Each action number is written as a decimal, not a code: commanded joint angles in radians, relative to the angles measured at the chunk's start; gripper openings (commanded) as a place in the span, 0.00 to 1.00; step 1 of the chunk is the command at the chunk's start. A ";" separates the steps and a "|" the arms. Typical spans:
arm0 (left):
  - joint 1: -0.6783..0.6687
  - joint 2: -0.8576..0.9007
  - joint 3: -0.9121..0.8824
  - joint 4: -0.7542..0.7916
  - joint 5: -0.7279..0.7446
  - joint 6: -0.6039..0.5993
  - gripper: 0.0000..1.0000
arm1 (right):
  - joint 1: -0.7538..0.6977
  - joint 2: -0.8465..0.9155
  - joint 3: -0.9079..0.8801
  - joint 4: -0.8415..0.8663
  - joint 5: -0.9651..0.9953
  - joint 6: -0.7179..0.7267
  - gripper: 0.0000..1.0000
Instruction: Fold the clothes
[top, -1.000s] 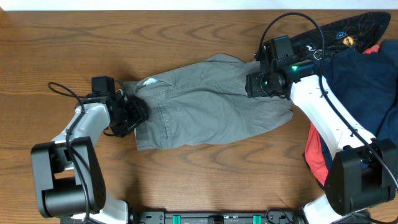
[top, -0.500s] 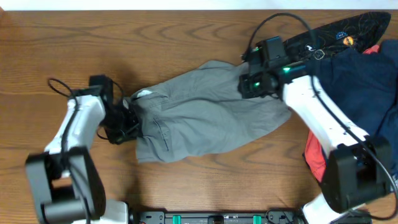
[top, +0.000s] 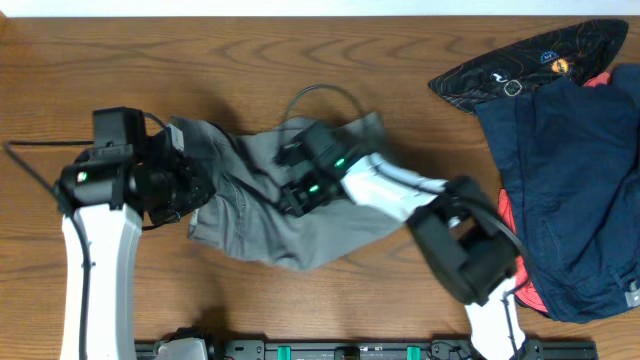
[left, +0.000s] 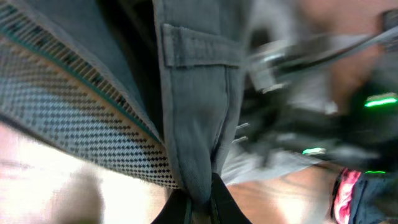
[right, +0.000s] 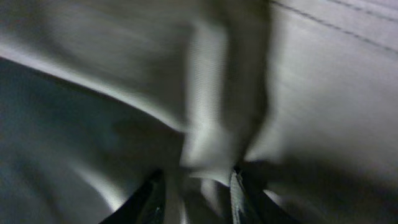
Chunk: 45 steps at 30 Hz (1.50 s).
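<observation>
The grey shorts (top: 300, 238) lie bunched at the table's centre-left, with one part folded over the rest. My left gripper (top: 195, 190) is shut on the waist end; the left wrist view shows a grey fold and belt loop (left: 193, 124) pinched between the fingers (left: 199, 202), with the pale speckled lining beside it. My right gripper (top: 296, 194) reaches far left over the middle of the shorts. In the blurred right wrist view a fold of grey cloth (right: 214, 143) sits between its fingers (right: 198, 193).
A pile of other garments lies at the right: a black printed one (top: 530, 60) at the back, a navy one (top: 575, 170) on top, and a red one (top: 508, 212) showing at its edges. Bare wooden table (top: 330, 60) surrounds the shorts.
My right gripper has swept left from the shorts' right end to their middle, dragging the cloth over itself. My left gripper has moved left and up with the waist end.
</observation>
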 joint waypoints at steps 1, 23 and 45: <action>0.002 -0.051 0.035 0.028 0.046 0.005 0.06 | 0.080 0.048 -0.004 0.076 -0.095 0.054 0.37; -0.346 -0.029 0.002 0.080 0.066 -0.027 0.06 | -0.423 -0.267 0.037 -0.641 0.375 -0.103 0.52; -0.574 0.359 0.041 0.519 0.063 -0.129 0.74 | -0.442 -0.309 -0.149 -0.542 0.470 0.009 0.54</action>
